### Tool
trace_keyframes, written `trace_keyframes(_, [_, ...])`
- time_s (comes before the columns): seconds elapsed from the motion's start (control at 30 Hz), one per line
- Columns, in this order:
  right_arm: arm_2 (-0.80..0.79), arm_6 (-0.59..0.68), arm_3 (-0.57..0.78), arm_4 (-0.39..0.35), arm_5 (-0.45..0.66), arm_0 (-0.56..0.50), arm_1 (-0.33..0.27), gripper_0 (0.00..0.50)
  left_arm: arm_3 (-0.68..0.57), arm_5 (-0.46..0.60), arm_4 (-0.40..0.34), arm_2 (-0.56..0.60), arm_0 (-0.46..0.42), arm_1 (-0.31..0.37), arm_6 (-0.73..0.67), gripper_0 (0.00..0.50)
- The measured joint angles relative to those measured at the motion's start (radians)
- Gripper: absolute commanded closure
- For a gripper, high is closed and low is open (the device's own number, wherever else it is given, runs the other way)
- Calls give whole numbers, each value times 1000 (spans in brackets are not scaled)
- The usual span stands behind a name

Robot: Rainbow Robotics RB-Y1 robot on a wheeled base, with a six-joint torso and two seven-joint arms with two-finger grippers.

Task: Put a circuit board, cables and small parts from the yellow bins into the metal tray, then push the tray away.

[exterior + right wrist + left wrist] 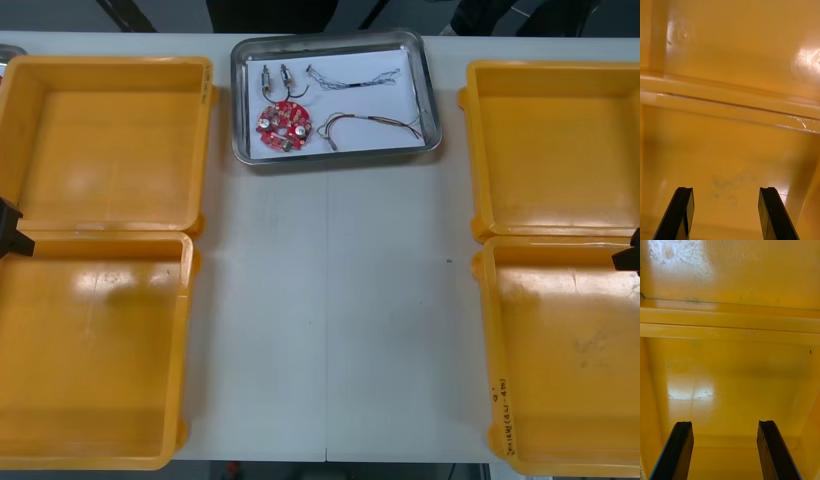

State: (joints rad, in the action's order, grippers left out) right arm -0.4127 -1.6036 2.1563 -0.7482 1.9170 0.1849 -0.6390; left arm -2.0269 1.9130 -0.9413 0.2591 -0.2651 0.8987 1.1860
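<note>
Hovering spread-fingered and empty over yellow bins [90, 350], the left gripper [725, 423] and right gripper [727, 189] seem done loading; the metal tray [432, 100] with circuit board [283, 124] and cables [365, 122] seems already pushed away.

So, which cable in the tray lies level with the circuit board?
The red and yellow cable, right of the circuit board; the twisted blue and white cable and black cables lie farther back.

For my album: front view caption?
Metal tray with round red circuit board, cables, small metal parts; left gripper, right gripper over yellow bins.
</note>
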Motion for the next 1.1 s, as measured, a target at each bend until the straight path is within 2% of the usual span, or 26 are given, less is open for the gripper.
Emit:
trace_keyframes(0.3, [-12, 8, 0, -15, 0, -71, 0, 0, 0, 0, 0, 0, 0, 0, 0, 0])
trace_keyframes(0.53, [-13, 167, 0, -25, 0, -99, 0, 0, 0, 0, 0, 0, 0, 0, 0, 0])
trace_keyframes(1.1, [-31, 167, 0, -33, 0, -119, 0, 0, 0, 0, 0, 0, 0, 0, 0, 0])
